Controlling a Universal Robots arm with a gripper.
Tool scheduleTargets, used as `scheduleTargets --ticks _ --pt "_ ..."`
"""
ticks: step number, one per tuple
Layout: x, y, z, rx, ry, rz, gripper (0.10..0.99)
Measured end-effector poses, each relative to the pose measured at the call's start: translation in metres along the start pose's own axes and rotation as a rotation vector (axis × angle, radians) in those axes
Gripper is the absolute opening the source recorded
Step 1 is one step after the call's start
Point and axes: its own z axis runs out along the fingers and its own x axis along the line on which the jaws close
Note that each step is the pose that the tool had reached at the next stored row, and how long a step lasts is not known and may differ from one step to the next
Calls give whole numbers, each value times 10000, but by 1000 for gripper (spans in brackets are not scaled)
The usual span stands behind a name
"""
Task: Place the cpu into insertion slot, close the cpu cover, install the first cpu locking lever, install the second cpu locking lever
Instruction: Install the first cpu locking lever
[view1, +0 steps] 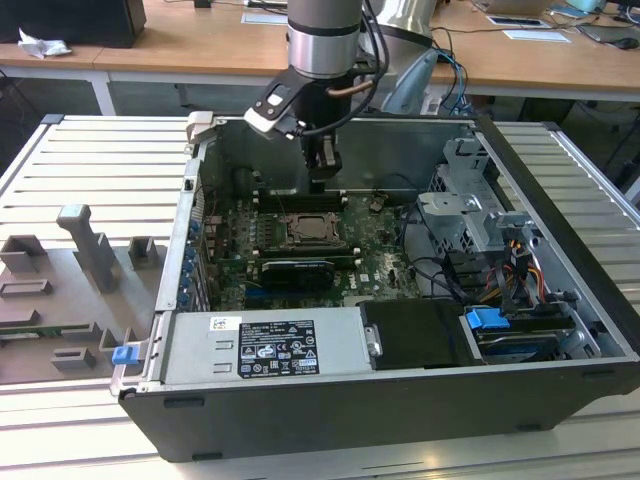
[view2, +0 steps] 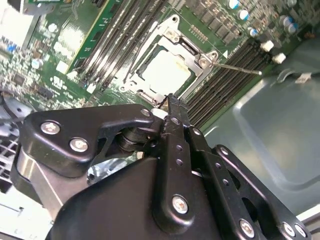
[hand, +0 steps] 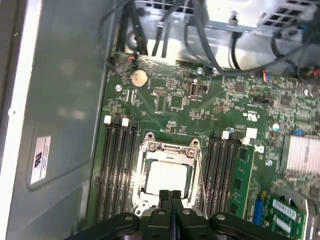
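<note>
Jaws closed together, holding nothing, tips just beside cover (hand: 170, 148) edge. Inside cover window: cpu (hand: 167, 179), seated flat, cover down over it. Thin lever (view2: 235, 67) juts out beside cover. Judgement: cpu light, stiff, slick-topped, fragile underneath; grip opposite edges only.

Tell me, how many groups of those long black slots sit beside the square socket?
2: a memory-slot bank on one side of the cpu cover, another bank opposite.
</note>
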Motion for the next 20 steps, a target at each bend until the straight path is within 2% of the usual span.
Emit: scheduleTargets --ticks 4,10,12,13,20 --pt "0 0 0 7 -44 -370 106" --pt "0 0 0 5 -44 -623 106" --pt "0 0 0 0 -33 -1196 106" --pt "0 0 0 -4 -22 -1665 106" --pt "0 0 0 -12 -2 -2478 106"
